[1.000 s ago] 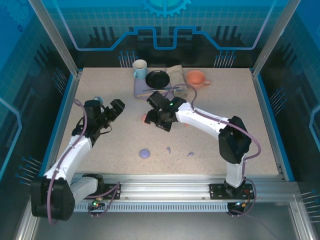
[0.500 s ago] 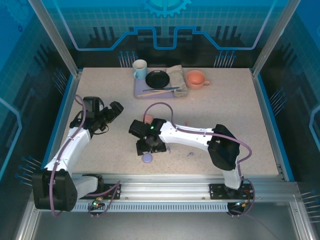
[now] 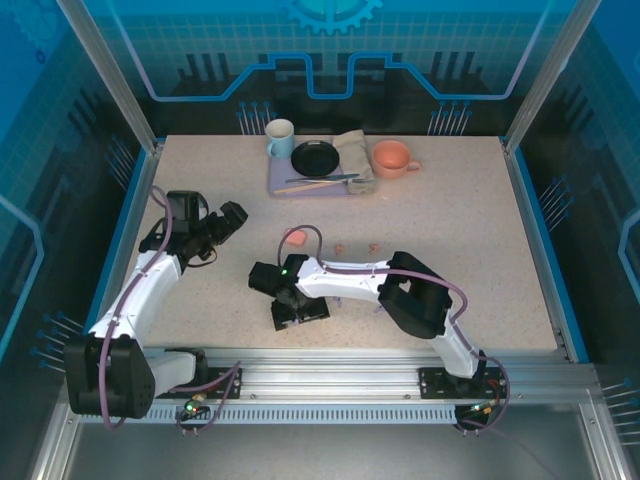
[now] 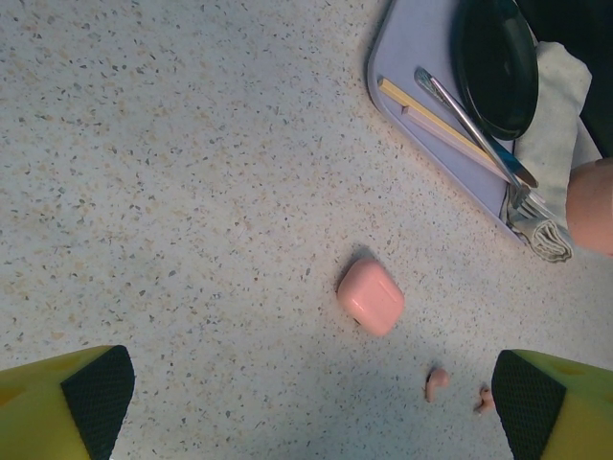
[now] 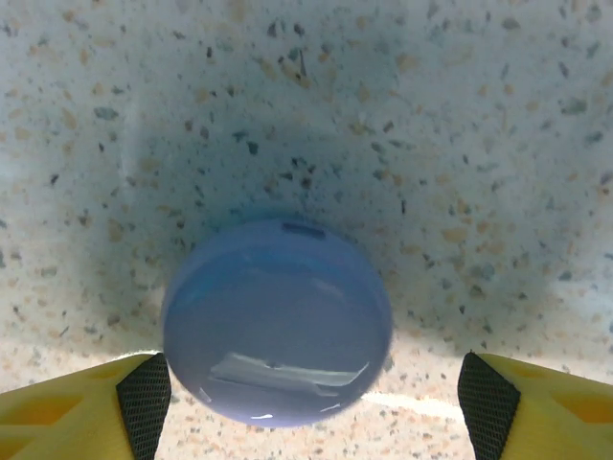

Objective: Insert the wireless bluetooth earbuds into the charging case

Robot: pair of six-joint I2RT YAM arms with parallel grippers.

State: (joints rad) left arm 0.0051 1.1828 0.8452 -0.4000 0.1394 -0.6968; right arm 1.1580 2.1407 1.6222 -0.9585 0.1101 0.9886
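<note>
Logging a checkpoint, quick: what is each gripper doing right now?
Left gripper: open, holding nothing.
Right gripper: open, jaws either side of the lilac case, not clamped on it.

The right gripper (image 3: 298, 312) is now over the lilac case (image 5: 278, 321).
It came from well beyond the lilac case and now brackets it, fingers wide apart on both sides; two pink earbuds (image 3: 340, 246) beyond the case are uncovered.

Lilac case (image 5: 276, 321), pink case (image 4: 370, 295), speckled table (image 4: 192, 192)
</note>
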